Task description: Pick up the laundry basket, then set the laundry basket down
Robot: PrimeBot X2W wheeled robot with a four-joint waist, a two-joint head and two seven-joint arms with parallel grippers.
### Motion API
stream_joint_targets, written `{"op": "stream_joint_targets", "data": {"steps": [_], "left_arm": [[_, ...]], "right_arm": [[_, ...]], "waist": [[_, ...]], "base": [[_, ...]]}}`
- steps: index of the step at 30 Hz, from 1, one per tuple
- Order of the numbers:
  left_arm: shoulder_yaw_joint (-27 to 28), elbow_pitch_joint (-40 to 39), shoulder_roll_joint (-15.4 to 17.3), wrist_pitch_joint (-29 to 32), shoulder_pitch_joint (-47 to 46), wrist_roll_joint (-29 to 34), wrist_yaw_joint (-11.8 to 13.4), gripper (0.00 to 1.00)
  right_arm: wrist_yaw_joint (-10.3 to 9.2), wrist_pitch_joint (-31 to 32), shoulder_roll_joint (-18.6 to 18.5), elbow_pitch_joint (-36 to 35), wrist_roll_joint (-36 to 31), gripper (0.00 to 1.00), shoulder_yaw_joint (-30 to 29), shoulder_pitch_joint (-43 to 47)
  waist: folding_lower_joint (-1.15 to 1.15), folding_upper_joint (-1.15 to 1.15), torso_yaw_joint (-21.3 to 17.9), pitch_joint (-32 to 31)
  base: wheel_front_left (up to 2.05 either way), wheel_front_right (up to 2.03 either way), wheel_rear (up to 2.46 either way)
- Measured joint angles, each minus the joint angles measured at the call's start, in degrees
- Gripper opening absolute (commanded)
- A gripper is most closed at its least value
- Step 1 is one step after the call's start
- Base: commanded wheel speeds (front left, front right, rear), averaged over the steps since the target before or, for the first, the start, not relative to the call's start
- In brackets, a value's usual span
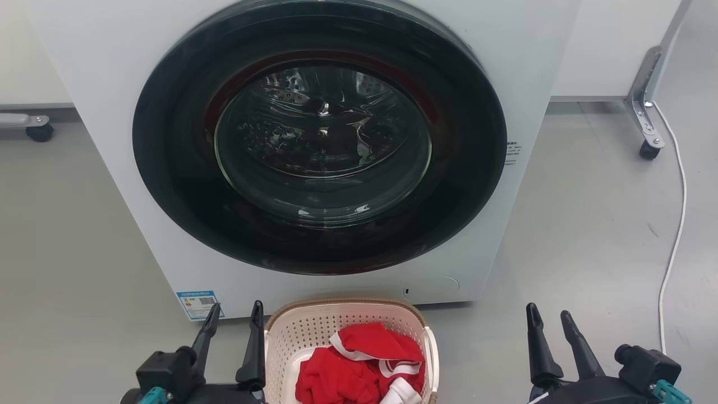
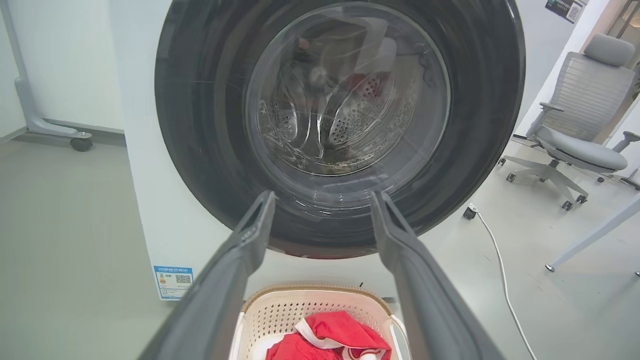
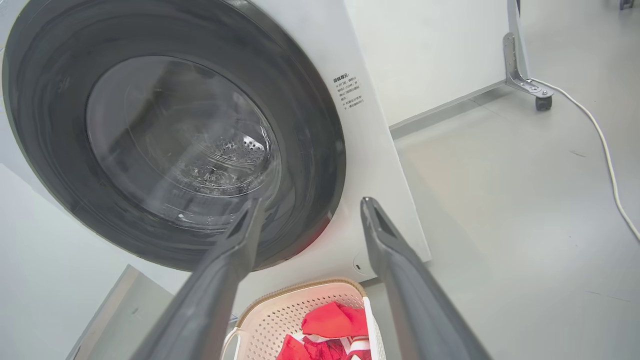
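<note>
A pale grey smooth floor (image 1: 578,224) runs back to a white wall, and most of the scene ahead is a white front-loading washing machine (image 1: 106,84) with its round dark glass door (image 1: 322,140) closed; a thin white cable (image 1: 677,224) trails over the floor towards its right edge, and a grey mesh office chair (image 2: 582,120) stands further off on that side. The small cream-white perforated plastic laundry basket (image 1: 311,331), with its brown woven-look rim, stands on the floor just in front of the machine's bottom edge, with a crumpled red garment trimmed in white (image 1: 359,365) lying in it. The left gripper (image 1: 236,307) has its two dark fingers spread and carries nothing, its inner finger just beside the basket's left wall (whether it touches cannot be told); the right gripper (image 1: 548,311) is likewise spread and empty, but well apart from the basket's right side and its white handle (image 1: 431,348). The pick-up looks not yet begun, and this uneven spacing is the main risk: if the left side closes and lifts before the right has come in, the light basket would likely tip and spill the garment; a finger could also slide off the thin, smooth handle or catch in the perforations; lifting forward could knock the rim against the machine's front; setting it down to the right risks landing on the cable.
</note>
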Motion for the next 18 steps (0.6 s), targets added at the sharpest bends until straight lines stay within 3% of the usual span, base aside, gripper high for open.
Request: {"op": "stream_joint_targets", "data": {"steps": [18], "left_arm": [[-2.61, -2.36, 0.0, -4.03, 1.13, 16.72, 2.67, 1.0]], "right_arm": [[-2.64, -4.13, -0.51, -3.37, -15.75, 1.0, 3.77, 0.88]], "waist": [[0.0, 0.0, -0.12, -0.15]], "base": [[0.0, 0.0, 0.0]]}}
